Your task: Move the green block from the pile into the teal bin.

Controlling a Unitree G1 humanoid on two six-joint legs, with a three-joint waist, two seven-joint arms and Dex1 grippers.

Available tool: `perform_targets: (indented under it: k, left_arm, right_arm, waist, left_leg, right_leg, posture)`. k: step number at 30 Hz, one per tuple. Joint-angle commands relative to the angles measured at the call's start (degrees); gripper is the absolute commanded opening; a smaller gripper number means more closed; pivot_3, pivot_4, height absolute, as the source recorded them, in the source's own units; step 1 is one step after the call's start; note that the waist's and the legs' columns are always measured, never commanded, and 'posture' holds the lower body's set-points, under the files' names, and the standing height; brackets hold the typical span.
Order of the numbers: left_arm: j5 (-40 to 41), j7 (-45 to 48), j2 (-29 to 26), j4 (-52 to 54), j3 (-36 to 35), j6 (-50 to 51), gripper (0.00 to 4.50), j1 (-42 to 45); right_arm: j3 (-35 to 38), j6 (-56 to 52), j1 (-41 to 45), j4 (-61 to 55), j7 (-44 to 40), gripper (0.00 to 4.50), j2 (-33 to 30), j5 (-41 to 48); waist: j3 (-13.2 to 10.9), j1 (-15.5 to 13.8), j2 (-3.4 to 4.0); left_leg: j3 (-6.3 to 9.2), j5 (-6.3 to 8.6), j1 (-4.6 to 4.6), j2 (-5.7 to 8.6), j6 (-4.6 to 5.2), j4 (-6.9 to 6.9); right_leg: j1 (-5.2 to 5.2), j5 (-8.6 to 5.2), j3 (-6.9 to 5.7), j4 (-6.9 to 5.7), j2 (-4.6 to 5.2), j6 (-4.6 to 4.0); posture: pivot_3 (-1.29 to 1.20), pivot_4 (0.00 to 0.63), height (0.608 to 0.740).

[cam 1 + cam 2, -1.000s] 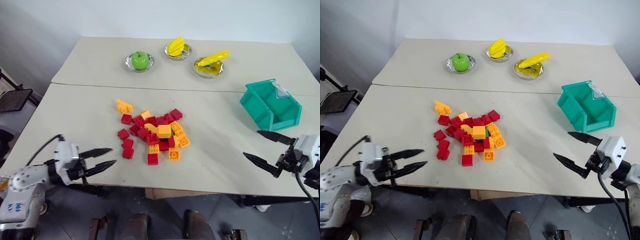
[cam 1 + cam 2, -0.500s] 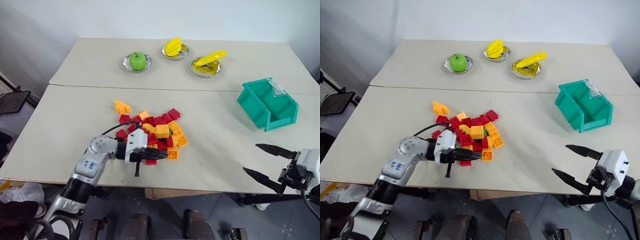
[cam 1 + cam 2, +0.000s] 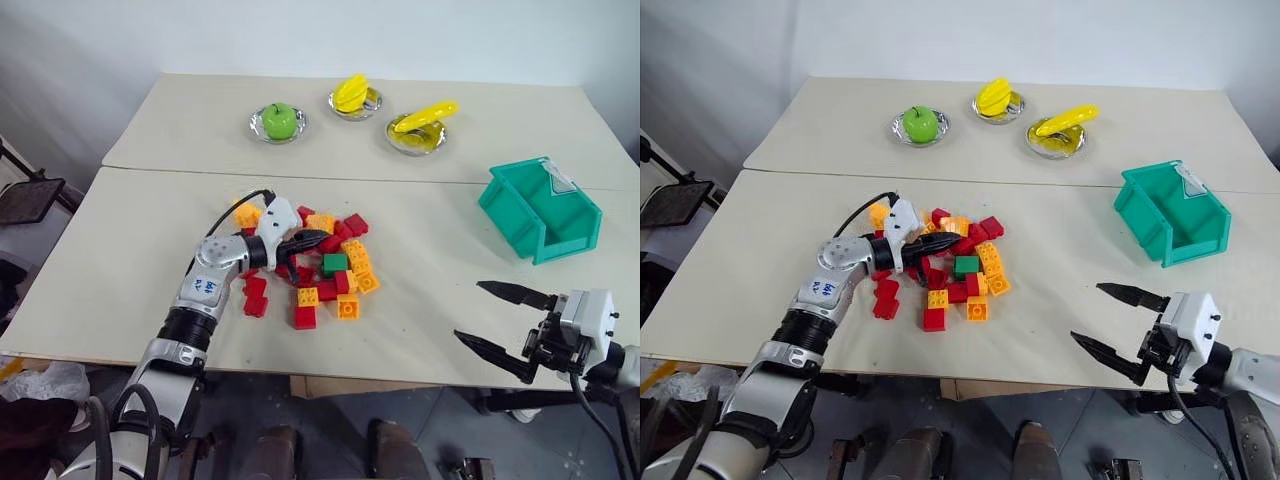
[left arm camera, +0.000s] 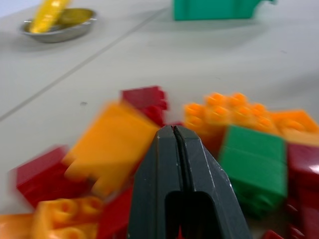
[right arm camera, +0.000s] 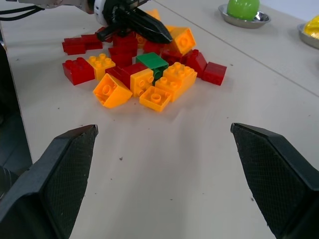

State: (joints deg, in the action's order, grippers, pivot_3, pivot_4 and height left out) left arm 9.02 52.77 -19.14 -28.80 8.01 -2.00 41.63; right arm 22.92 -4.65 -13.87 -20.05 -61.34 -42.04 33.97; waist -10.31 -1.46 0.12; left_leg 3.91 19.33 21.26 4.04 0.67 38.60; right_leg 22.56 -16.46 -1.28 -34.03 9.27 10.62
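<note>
Pale surface (image 3: 150,240), two tops butted together, w/ three small metal dishes of fruit along the far side. Teal bin (image 3: 541,208) sits well off to the right, empty as far as can be seen. Pile (image 3: 305,265) of red/yellow/orange bricks is mid-surface; green block (image 3: 334,264) lies exposed on top near the pile's centre, bricks close on its right and near sides.

Left end effector (image 3: 312,239) is pinched fully shut, holding nothing, tips level and pushed in among the bricks just beside the green block on its far-left side. Wrist view shows the block (image 4: 254,167) right next to the closed tips. Right end effector (image 3: 497,318) is spread wide, empty, at the near right edge, well apart from pile & bin.

Step in hand, prob.: clearing/nudging bricks to free the green block; no grasp yet. Next move needs the left to open, straddle the block w/o catching neighbours, close, lift, then carry across to the bin.
</note>
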Motion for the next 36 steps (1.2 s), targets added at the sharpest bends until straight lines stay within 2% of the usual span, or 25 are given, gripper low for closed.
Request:
perform_targets:
  k: [1, 5, 9, 15, 18, 23, 27, 31, 36]
  left_arm:
    - [3.6, 9.3, -1.0, 7.3, 1.7, -1.5, 0.02, -2.0]
    - [3.9, 15.6, -2.4, 12.5, 4.2, -1.7, 0.02, -4.8]
    - [2.3, 14.7, -4.1, 13.2, 3.3, -1.9, 0.02, -6.3]
    - [9.7, 13.9, -11.3, 18.6, -7.0, 2.2, 0.02, -14.6]
    - [12.8, 9.8, -15.0, 20.6, -15.8, 3.9, 0.60, -20.9]
    - [15.5, 5.1, -20.8, 23.2, -28.1, 5.9, 2.03, -30.1]
    - [16.2, 6.3, -24.5, 24.2, -33.0, 6.2, 3.22, -36.9]
    - [16.9, 9.1, -27.1, 28.3, -31.7, 8.9, 4.47, -41.5]
    - [16.0, 8.4, -26.1, 32.9, -22.7, 12.6, 4.49, -32.6]
  right_arm:
    - [0.9, 0.8, -0.3, -0.7, 0.2, 4.50, 0.5, 0.2]
    - [1.0, 0.9, -1.0, -0.8, 0.1, 4.50, 0.6, 0.2]
    - [0.6, 0.7, -1.3, -1.3, 0.1, 4.50, 0.6, 0.5]
    - [-0.3, 0.2, 0.6, -1.4, -0.2, 4.50, 0.5, 1.5]
    - [-1.1, -1.9, 2.8, -1.1, -0.4, 4.50, -0.1, 2.9]
    - [-1.1, -0.9, 5.9, 1.8, -1.7, 4.50, -0.9, 1.5]
    - [-0.1, 0.3, 7.4, 4.9, -3.2, 4.50, -1.8, 0.7]
    - [0.3, 1.5, 8.5, 8.0, -4.6, 4.50, -2.4, 0.1]
    - [-0.1, 2.5, 9.5, 9.9, -4.9, 4.50, -2.4, -0.8]
  waist:
    - [0.0, 0.0, 0.00]
    - [0.0, 0.0, 0.01]
    - [0.0, 0.0, 0.01]
    - [0.0, 1.0, 0.02]
    - [0.0, 1.1, 0.02]
    - [0.0, 1.1, 0.01]
    - [0.0, 0.7, 0.01]
    - [0.0, 0.2, 0.01]
    - [0.0, -0.5, 0.01]
  left_leg:
    - [0.00, 0.00, 0.01, 0.00, 0.00, 0.00]
    - [0.02, 0.00, 0.02, 0.00, 0.00, 0.06]
    - [0.02, 0.00, 0.01, 0.00, 0.00, 0.08]
    - [0.00, 0.01, -0.04, -0.11, 0.00, 0.02]
    - [0.05, 0.01, -0.03, -0.20, 0.00, 0.07]
    - [0.08, 0.01, -0.04, -0.35, -0.01, 0.06]
    - [0.08, 0.04, -0.05, -0.33, 0.01, 0.05]
    - [0.06, 0.07, -0.04, -0.30, 0.06, 0.02]
    - [0.14, 0.07, -0.05, -0.26, 0.05, 0.09]
  right_leg:
    - [0.00, 0.00, 0.00, 0.00, 0.00, 0.00]
    - [-0.01, 0.00, 0.00, -0.02, 0.01, 0.00]
    - [-0.02, 0.00, 0.01, -0.02, 0.01, 0.00]
    - [0.02, 0.00, 0.03, -0.08, -0.03, -0.01]
    - [0.00, 0.00, 0.03, -0.10, -0.01, -0.01]
    - [0.01, 0.00, 0.03, -0.10, 0.02, -0.01]
    - [-0.01, -0.01, 0.02, -0.08, 0.05, -0.02]
    - [-0.01, -0.01, 0.03, -0.04, 0.10, -0.02]
    - [-0.07, -0.01, -0.01, 0.03, 0.13, -0.04]
  posture:
    - [0.00, 0.150, 0.740]
    - [0.00, 0.150, 0.740]
    - [0.00, 0.150, 0.740]
    - [0.00, 0.150, 0.740]
    - [0.00, 0.150, 0.740]
    - [0.00, 0.150, 0.740]
    - [0.00, 0.150, 0.740]
    - [0.00, 0.150, 0.740]
    - [0.00, 0.150, 0.740]
